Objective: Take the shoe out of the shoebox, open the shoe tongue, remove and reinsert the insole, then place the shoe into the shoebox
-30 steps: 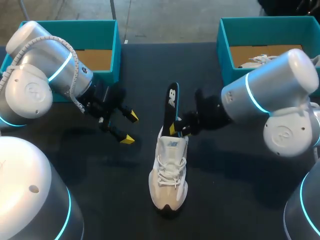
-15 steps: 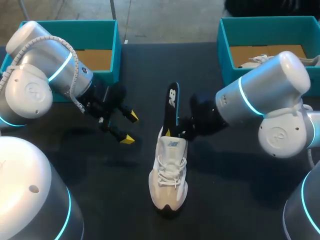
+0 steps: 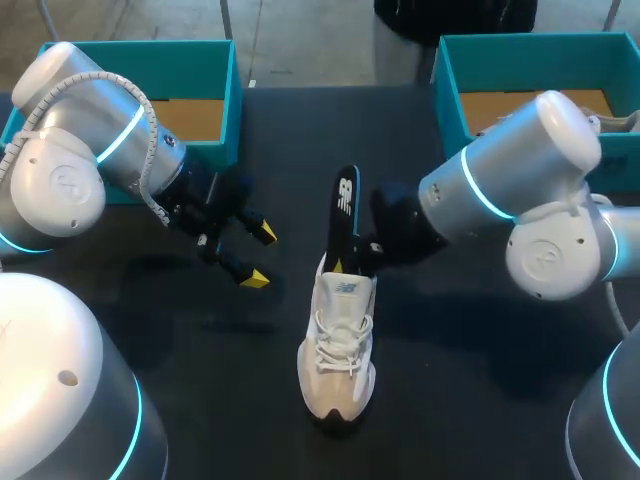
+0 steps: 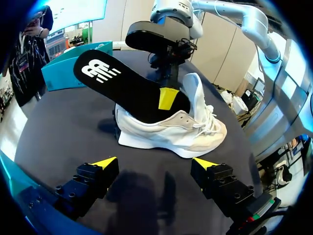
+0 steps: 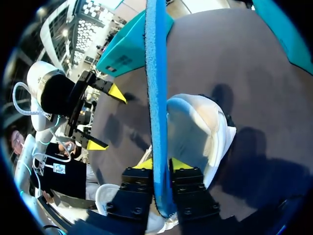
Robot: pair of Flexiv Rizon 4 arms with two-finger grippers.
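Note:
A white shoe [image 3: 338,350] stands upright mid-table, toe toward the front edge. A black insole [image 3: 343,212] rises steeply out of its heel opening. My right gripper [image 3: 352,262] is at the shoe's collar, shut on the insole's lower part. In the right wrist view the insole's blue edge [image 5: 156,93] runs between the two yellow tips of that gripper [image 5: 162,164], beside the shoe's heel [image 5: 195,129]. My left gripper [image 3: 257,256] hovers open, left of the shoe and apart from it. Ahead of its spread fingers [image 4: 155,164] the left wrist view shows shoe [image 4: 171,131] and insole [image 4: 120,83].
A teal shoebox [image 3: 228,100] stands at the back left, behind my left arm. A second teal shoebox [image 3: 448,90] at the back right holds another white shoe [image 3: 512,121]. The dark table [image 3: 450,400] surrounds the shoe.
My right gripper has closed its fingers onto the insole, and its arm has shifted slightly left. The left arm, shoe and insole stay where they were.

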